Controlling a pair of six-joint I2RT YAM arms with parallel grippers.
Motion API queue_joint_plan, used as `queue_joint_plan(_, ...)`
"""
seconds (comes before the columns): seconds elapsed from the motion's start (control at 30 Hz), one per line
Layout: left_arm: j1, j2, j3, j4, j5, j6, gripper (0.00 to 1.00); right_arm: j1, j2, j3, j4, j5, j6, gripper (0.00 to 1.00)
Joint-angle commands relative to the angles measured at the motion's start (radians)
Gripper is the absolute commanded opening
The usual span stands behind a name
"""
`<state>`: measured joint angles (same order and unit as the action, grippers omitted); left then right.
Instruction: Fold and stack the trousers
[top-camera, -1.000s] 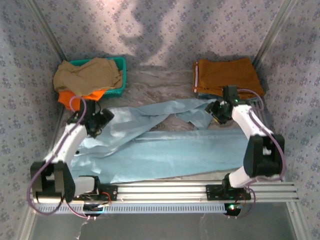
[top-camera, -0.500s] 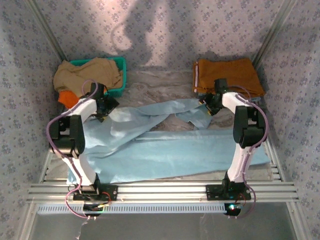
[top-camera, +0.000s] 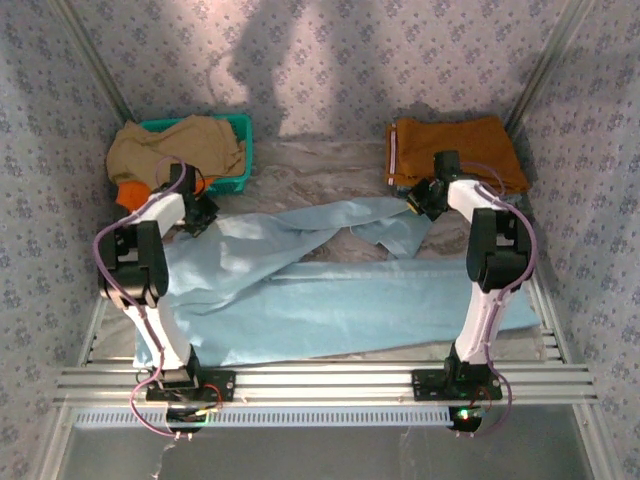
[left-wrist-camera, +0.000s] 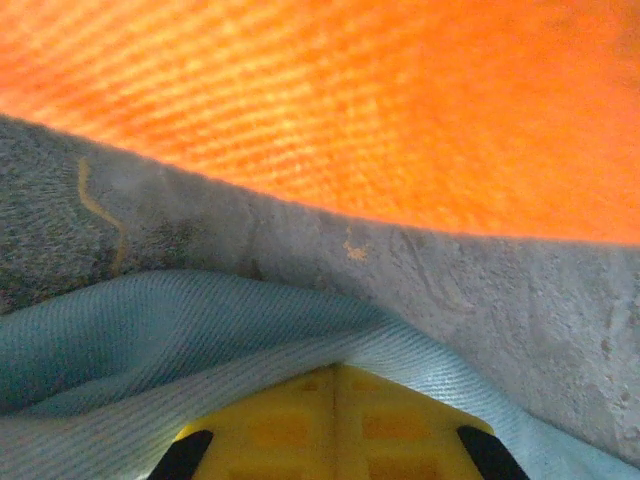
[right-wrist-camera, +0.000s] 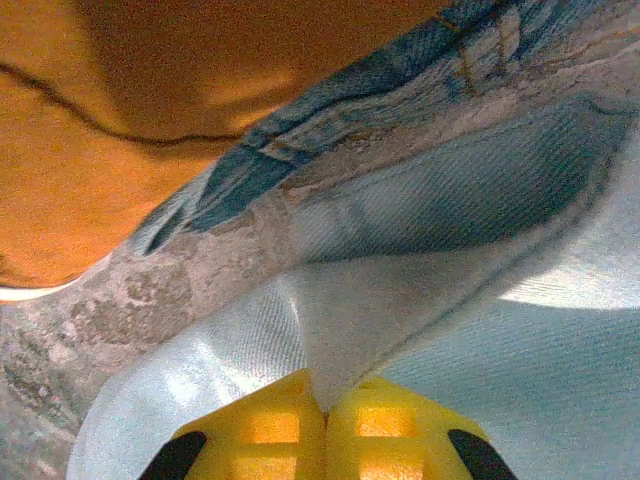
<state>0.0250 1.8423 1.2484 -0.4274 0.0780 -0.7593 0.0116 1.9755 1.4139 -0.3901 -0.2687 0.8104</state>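
We saw the trousers (top-camera: 330, 290) spread mid-table (top-camera: 300, 165); the left gripper (top-camera: 197, 215) and right gripper (top-camera: 418, 200) each clamped tight on their far edge (yellow pads (right-wrist-camera: 270, 430) meeting).

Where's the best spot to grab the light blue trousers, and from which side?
Pinch the far edge of the trousers at its two ends, coming from above: the thin cloth lies flat, but rumpled folds rise there.
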Motion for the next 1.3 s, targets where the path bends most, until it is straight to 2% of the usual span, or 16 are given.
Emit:
queue_joint_plan(0.0, 0.003, -0.13, -0.05, 0.026, 0.002, 0.015, 0.0, 0.015, -0.168, -0.028, -0.033, 0.068, -0.062, 0.0)
queue_joint_plan(0.33, 0.008, -0.448, -0.205, 0.04, 0.002, 0.015, 0.0, 0.139, -0.56, -0.066, -0.206, 0.41, -0.207, 0.0)
queue_joint_plan(0.43, 0.008, -0.503, -0.23, 0.033, 0.001, 0.016, 0.0, 0.157, -0.651, -0.057, -0.263, 0.453, -0.236, 0.0)
queue_joint_plan(0.53, 0.007, -0.49, -0.246, 0.036, 0.028, 0.023, 0.0, 0.17, -0.695, -0.016, -0.314, 0.462, -0.268, 0.0)
queue_joint_plan(0.57, 0.009, -0.478, -0.249, 0.038, 0.036, 0.02, 0.08, 0.176, -0.699, 0.003, -0.335, 0.461, -0.276, 0.0)
queue_joint_plan(0.63, 0.008, -0.441, -0.265, 0.064, 0.056, 0.012, 0.42, 0.195, -0.703, 0.016, -0.375, 0.46, -0.275, 0.0)
queue_joint_plan(0.7, 0.008, -0.394, -0.275, 0.09, 0.057, 0.007, 0.71, 0.218, -0.715, -0.002, -0.378, 0.475, -0.274, 0.0)
queue_joint_plan(0.8, 0.008, -0.301, -0.245, 0.098, 0.064, 0.023, 0.88, 0.239, -0.726, -0.042, -0.375, 0.486, -0.268, 0.0)
queue_joint_plan(0.9, 0.006, -0.218, -0.198, 0.087, 0.069, 0.02, 0.97, 0.247, -0.725, -0.075, -0.36, 0.482, -0.259, 0.0)
queue_joint_plan(1.0, 0.011, -0.169, -0.149, 0.057, 0.025, 0.026, 0.99, 0.254, -0.722, -0.102, -0.337, 0.466, -0.257, 0.0)
queue_joint_plan(1.17, 0.046, -0.12, -0.093, 0.028, 0.013, 0.015, 0.99, 0.252, -0.71, -0.127, -0.329, 0.458, -0.27, 0.0)
queue_joint_plan(1.2, 0.049, -0.095, -0.079, 0.011, 0.014, 0.025, 0.96, 0.247, -0.71, -0.135, -0.324, 0.452, -0.272, 0.0)
queue_joint_plan(1.27, 0.049, -0.059, -0.086, 0.02, 0.022, 0.031, 0.84, 0.231, -0.712, -0.149, -0.311, 0.434, -0.274, 0.0)
